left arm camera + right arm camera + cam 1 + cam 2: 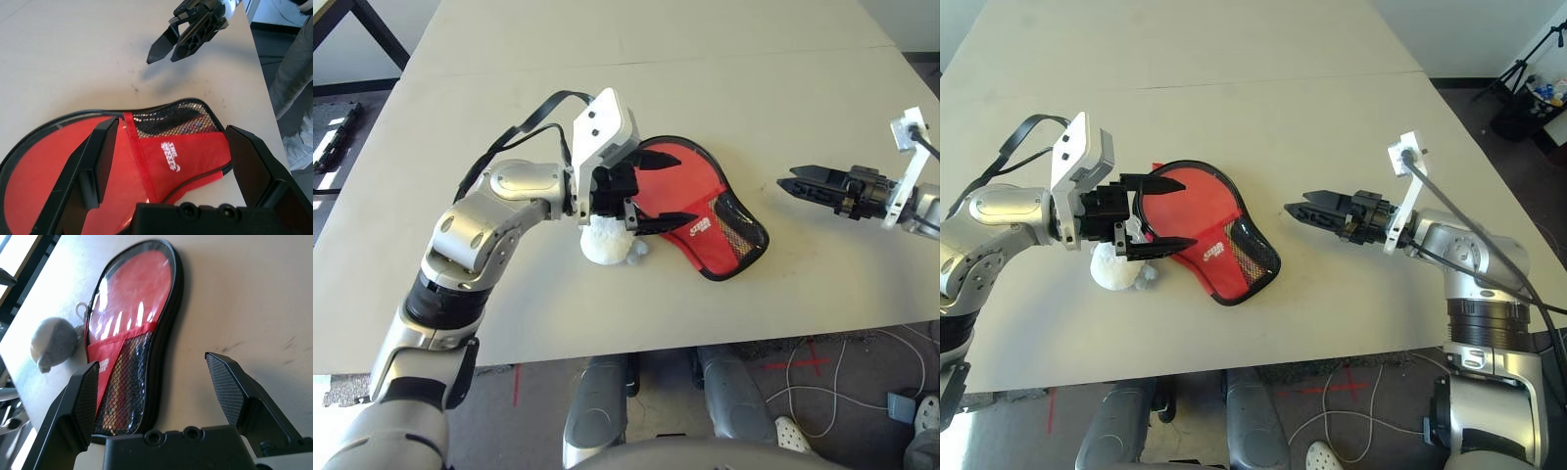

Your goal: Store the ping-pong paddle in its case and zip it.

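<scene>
Left gripper (687, 189) is wide open over the paddle-shaped red case (1203, 208), and between its fingers it holds nothing. Right gripper (1295, 202) is also open and empty, above the table (783, 98), on the right side of the case. The case is lying flat, with clear cover (137, 289) and black mesh pocket (124, 387). Something dark is seen behind the mesh, but I cannot tell if the ping-pong paddle is inside. Whitish-grey soft toy (56, 342) lies just beside the case.
</scene>
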Controlling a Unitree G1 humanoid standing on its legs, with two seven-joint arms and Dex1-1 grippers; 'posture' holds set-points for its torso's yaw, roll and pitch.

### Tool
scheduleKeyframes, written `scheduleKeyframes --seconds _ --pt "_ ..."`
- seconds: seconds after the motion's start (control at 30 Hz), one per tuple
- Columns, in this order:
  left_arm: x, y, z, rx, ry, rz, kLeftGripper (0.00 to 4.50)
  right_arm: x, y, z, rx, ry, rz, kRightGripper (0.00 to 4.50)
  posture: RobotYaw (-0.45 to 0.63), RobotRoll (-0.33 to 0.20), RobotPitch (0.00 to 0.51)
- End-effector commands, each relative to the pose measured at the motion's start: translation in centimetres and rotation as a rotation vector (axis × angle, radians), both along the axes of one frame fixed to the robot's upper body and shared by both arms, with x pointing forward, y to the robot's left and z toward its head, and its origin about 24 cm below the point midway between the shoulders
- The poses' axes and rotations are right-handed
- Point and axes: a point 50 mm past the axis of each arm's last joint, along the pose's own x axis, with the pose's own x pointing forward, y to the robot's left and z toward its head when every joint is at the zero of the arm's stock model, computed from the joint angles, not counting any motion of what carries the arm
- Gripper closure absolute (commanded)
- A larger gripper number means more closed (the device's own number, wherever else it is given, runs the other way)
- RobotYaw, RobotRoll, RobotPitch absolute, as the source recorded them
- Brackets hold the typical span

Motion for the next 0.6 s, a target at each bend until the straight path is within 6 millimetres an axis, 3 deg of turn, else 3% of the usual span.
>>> scheduleKeyframes --seconds 0.03,0.47,0.6 --pt "-0.6 0.9 0.0 0.039 0.001 0.010 0.00 -0.2 0.9 -1.0 -0.024 0.084 0.032 0.05 0.04 0.000 0.263" --pt "-1.2 1.7 0.4 0.072 -0.011 0.033 0.00 0.5 3.4 -3.2 -0.080 0.187 0.043 0.05 0.06 0.000 0.269" --pt "-1.4 2.1 0.5 0.079 -0.008 0.043 0.00 0.6 3.7 -3.6 -0.093 0.218 0.030 0.90 0.07 0.000 0.269"
